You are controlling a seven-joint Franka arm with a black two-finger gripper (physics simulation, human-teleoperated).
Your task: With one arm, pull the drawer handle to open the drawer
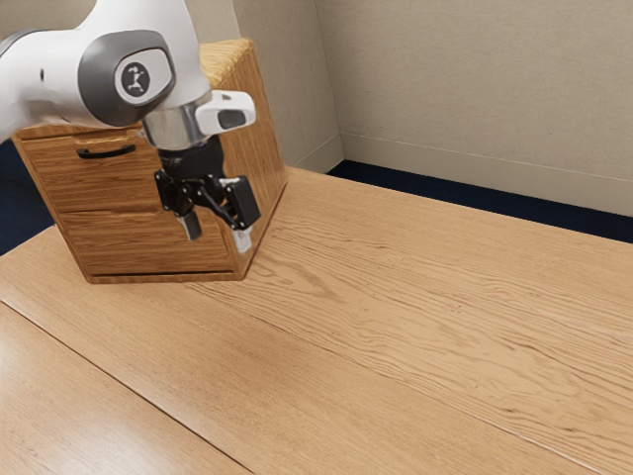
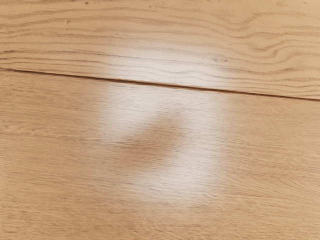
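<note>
Gripper (image 1: 218, 232) hangs low before cabinet (image 1: 262, 139), fingers spread wide, gripping nothing. Black handle (image 1: 106, 151) sits on top drawer (image 1: 89, 180), toward exterior view's left of gripper, untouched. Drawer flush, shut. Table (image 1: 396, 327) underneath.

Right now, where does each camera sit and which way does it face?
Exterior view: beside the arm, above table height, looking down across the light oak plank tabletop toward the small wooden drawer cabinet. It shows the white-and-grey arm and its black two-finger pincer, open, seen against the cabinet's front corner.
Wrist view: on the hand, facing down at the tabletop and a dark plank seam. Of the robot, perhaps its soft shadow.
Shared: the tabletop.
</note>
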